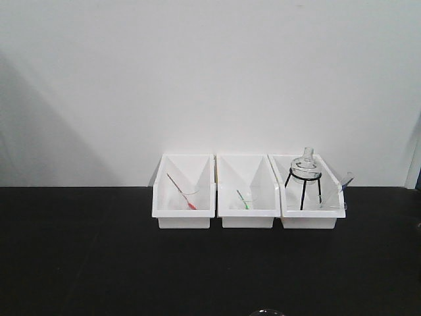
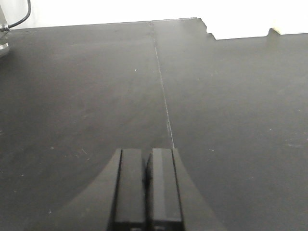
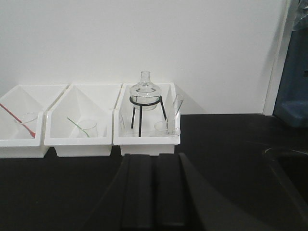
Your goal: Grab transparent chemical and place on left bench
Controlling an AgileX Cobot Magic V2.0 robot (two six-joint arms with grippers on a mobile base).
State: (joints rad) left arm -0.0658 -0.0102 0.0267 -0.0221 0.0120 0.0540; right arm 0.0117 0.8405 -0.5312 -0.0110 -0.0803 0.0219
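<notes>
Clear plastic pipette (image 3: 178, 111), likely light, slippery, squashable; best pinched mid-stem. Leaned at twelve o'clock from closed, empty right gripper (image 3: 153, 192); left gripper (image 2: 146, 192) likewise.

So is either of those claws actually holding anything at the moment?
No. The left gripper and right gripper are both shut on nothing. The clear pipette leans in the right-hand bin, untouched.

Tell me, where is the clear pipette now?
The clear pipette leans in the rightmost white bin, at its right end beside the black tripod holding a glass flask.
</notes>
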